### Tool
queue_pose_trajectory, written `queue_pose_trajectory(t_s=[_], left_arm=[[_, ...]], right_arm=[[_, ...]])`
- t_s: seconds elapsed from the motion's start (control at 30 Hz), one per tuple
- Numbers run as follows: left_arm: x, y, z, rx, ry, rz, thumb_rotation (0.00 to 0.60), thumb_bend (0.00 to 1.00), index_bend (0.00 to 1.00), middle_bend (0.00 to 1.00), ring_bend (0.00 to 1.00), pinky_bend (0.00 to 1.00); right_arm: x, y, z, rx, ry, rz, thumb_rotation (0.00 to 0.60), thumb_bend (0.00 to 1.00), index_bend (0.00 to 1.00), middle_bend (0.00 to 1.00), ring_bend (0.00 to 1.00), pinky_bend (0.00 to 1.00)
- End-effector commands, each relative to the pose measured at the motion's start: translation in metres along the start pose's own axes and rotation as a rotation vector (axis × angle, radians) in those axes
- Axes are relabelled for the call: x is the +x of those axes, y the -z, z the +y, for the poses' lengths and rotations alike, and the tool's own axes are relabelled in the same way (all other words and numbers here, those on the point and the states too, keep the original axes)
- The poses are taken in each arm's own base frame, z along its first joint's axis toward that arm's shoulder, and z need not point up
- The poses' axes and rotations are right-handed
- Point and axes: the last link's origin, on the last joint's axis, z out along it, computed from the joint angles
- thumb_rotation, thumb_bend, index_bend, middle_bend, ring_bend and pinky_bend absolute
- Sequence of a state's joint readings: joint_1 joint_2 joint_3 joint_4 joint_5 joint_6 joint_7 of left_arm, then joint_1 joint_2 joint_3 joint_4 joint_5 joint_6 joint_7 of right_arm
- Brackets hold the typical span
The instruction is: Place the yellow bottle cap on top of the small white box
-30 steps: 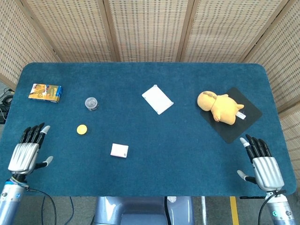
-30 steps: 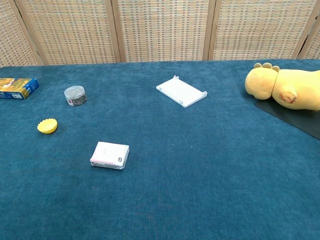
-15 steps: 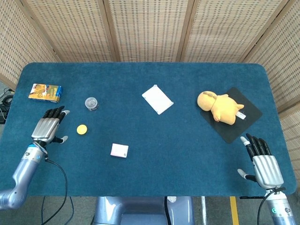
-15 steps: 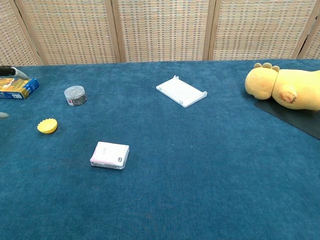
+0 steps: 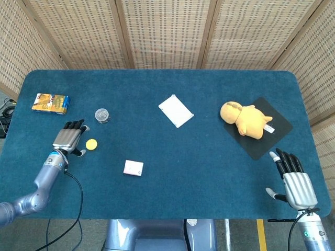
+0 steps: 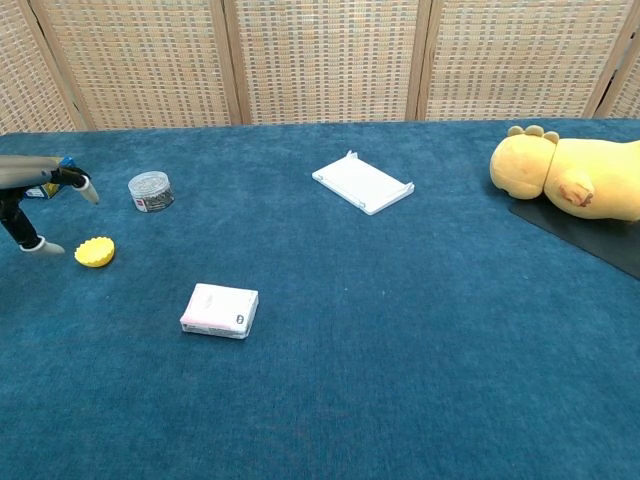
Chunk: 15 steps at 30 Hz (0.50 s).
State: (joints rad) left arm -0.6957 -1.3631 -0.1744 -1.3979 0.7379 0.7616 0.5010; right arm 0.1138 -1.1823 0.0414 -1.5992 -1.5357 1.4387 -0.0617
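Observation:
The yellow bottle cap (image 5: 91,144) (image 6: 95,252) lies on the blue table left of centre. The small white box (image 5: 133,168) (image 6: 220,310) lies flat, nearer the front and to the cap's right. My left hand (image 5: 69,138) (image 6: 35,200) hovers just left of the cap, fingers spread and holding nothing, a small gap between thumb and cap. My right hand (image 5: 294,179) rests open at the table's front right corner, far from both objects; the chest view does not show it.
A small clear jar (image 5: 102,115) (image 6: 151,190) stands just behind the cap. A colourful packet (image 5: 51,102) lies at far left. A white tray (image 5: 176,110) (image 6: 362,183) sits mid-table. A yellow plush toy (image 5: 245,118) lies on a black mat (image 5: 267,133) at right.
My left hand has travelled from the table's front left edge forward and rightward to just beside the yellow cap. The right hand has barely moved.

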Motion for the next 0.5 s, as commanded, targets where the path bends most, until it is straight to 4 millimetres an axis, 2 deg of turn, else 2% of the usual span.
queue_pose_trajectory(t_s=[0.03,0.5], left_arm=[[-0.004,-0.003,0.004,-0.001,-0.019,-0.01,0.6,0.28,0.23,0.0,0.0,0.0],[-0.008,-0.013,0.015,0.012,-0.05,-0.031,0.6,0.28,0.27,0.0,0.0,0.0]], right_arm=[[0.0,0.0,0.001,-0.002,-0.002,0.001,0.6,0.0,0.05,0.0,0.0,0.04],[0.001,-0.002,0.003,-0.009,-0.011,-0.002,0.6,0.0,0.05,0.0,0.0,0.04]])
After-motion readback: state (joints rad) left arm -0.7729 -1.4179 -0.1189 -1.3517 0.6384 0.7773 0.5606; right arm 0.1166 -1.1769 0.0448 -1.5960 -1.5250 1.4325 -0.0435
